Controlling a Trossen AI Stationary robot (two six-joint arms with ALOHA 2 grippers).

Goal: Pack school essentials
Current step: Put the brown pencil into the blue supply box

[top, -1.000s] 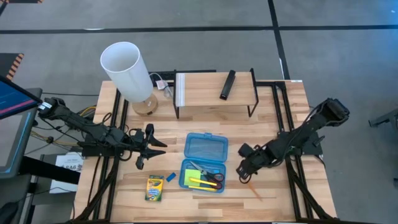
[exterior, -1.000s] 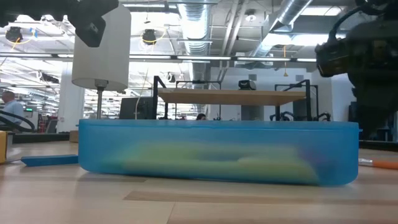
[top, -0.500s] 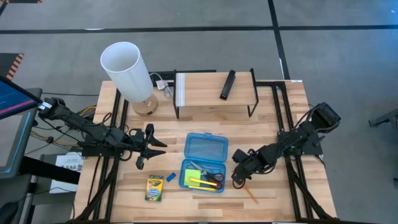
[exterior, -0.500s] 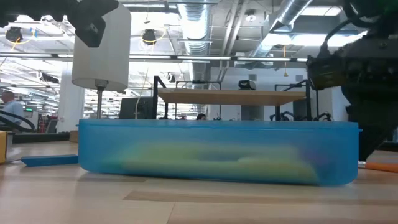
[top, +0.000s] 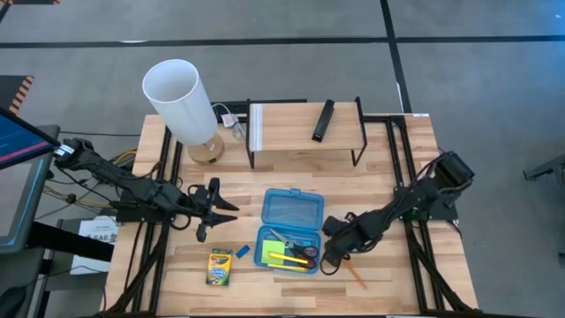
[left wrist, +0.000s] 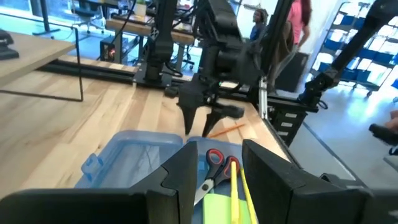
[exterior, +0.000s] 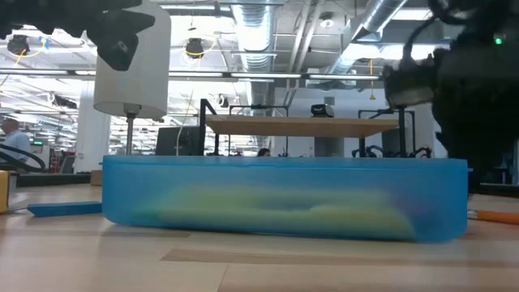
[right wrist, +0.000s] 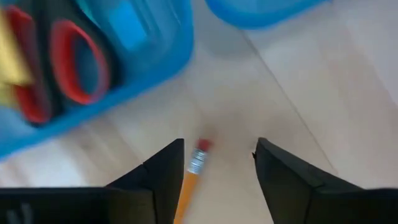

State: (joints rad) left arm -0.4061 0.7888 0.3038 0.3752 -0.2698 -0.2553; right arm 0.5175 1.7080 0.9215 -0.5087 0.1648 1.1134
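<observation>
Table [top: 397, 168]: blue case [top: 288, 231] seen open from above, red-handled scissors [top: 298, 250] and yellow sticks [top: 287, 260] inside. Right end effector [top: 328, 259] is spread open just over the orange pencil [right wrist: 188, 180], eraser end between the fingers; contact indeterminate. Left end effector [top: 208, 208] is parted, empty. The low view renders the contents blurred.

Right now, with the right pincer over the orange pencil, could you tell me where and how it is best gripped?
Grip the orange pencil just behind its eraser end, coming straight down. It lies flat on the table beside the blue case, with bare wood on both sides. The open right pincer already straddles that end, so its fingers can probably close across the thin shaft.
</observation>
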